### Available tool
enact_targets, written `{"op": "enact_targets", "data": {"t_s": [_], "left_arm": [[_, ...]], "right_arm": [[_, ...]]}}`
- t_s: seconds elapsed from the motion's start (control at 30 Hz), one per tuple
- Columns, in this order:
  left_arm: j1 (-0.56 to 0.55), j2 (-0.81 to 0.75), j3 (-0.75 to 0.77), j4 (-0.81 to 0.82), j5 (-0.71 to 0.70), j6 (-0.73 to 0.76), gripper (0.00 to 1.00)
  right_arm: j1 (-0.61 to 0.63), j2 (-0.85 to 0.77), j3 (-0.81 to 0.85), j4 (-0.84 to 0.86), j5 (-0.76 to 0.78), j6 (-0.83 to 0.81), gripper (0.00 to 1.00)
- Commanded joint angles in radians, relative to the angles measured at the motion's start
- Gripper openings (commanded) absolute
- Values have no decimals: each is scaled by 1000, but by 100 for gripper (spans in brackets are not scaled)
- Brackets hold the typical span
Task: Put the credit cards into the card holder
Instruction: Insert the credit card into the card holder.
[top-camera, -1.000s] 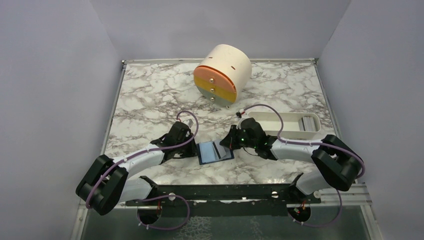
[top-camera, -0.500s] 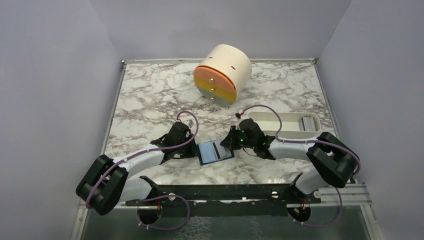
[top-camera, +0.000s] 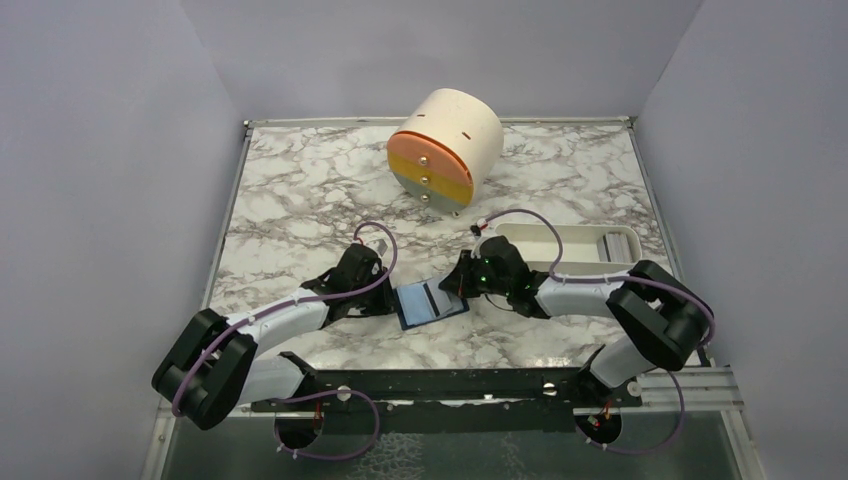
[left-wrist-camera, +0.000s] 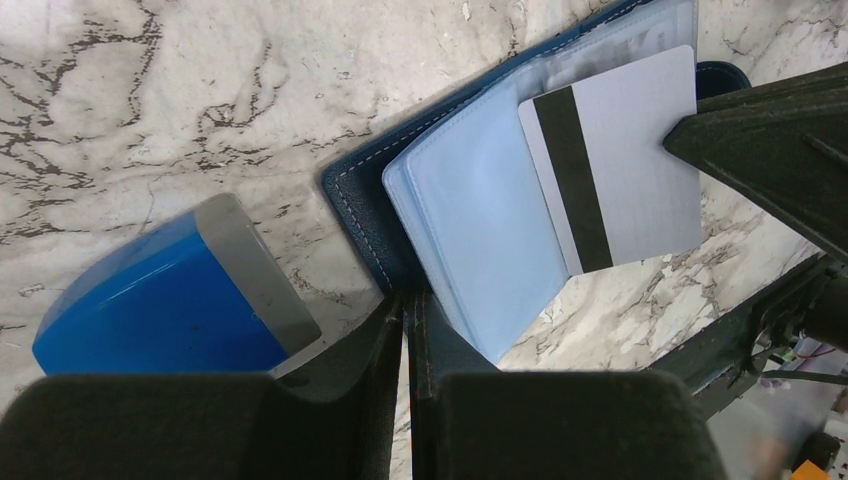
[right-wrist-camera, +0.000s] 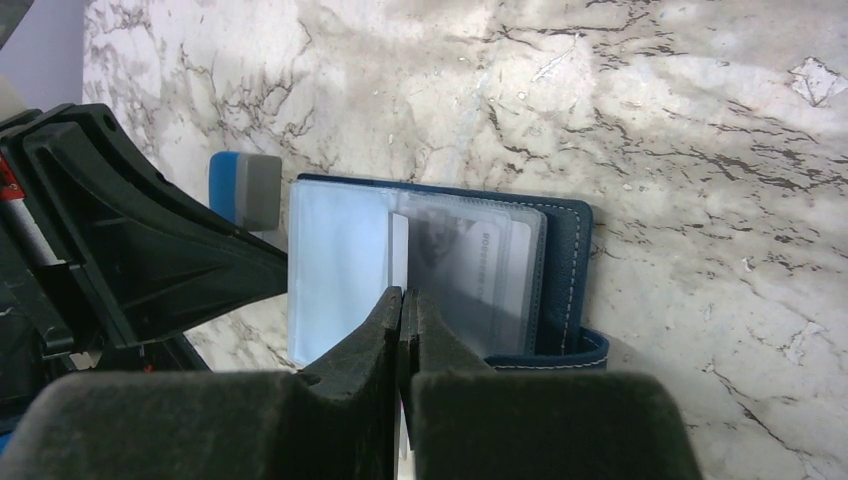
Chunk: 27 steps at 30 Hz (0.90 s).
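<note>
The card holder (top-camera: 418, 309) lies open on the marble between both arms, navy outside (left-wrist-camera: 362, 212), pale blue sleeves inside (right-wrist-camera: 335, 270). My left gripper (left-wrist-camera: 405, 302) is shut on its navy near edge (top-camera: 388, 298). My right gripper (right-wrist-camera: 403, 296) is shut on a credit card (left-wrist-camera: 612, 160), pale grey with a black stripe, which lies over the sleeves at the wallet's middle (top-camera: 440, 297). In the right wrist view that card shows edge-on. Another card (right-wrist-camera: 472, 268) sits inside a clear sleeve on the right half.
A small bright blue block (left-wrist-camera: 150, 300) lies on the marble beside the wallet's left side (right-wrist-camera: 245, 188). A white oblong tray (top-camera: 560, 247) stands right of the right gripper, with pale cards (top-camera: 615, 246) at its far end. A round drawer unit (top-camera: 445, 145) stands behind.
The right arm has shifted a little to the left, but its gripper has hardly moved. The left arm holds still.
</note>
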<state>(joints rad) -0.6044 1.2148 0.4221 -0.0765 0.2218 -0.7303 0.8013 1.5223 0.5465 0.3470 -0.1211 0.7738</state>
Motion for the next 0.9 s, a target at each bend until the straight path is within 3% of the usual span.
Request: {"op": "enact_targets", "data": {"t_s": [0.0, 0.87], "left_arm": [[-5, 20, -18, 10, 17, 12, 10], [-5, 19, -8, -15, -12, 20, 10]], "right_arm": [[-20, 36, -30, 72, -66, 12, 1], [-71, 69, 22, -40, -125, -24, 1]]}}
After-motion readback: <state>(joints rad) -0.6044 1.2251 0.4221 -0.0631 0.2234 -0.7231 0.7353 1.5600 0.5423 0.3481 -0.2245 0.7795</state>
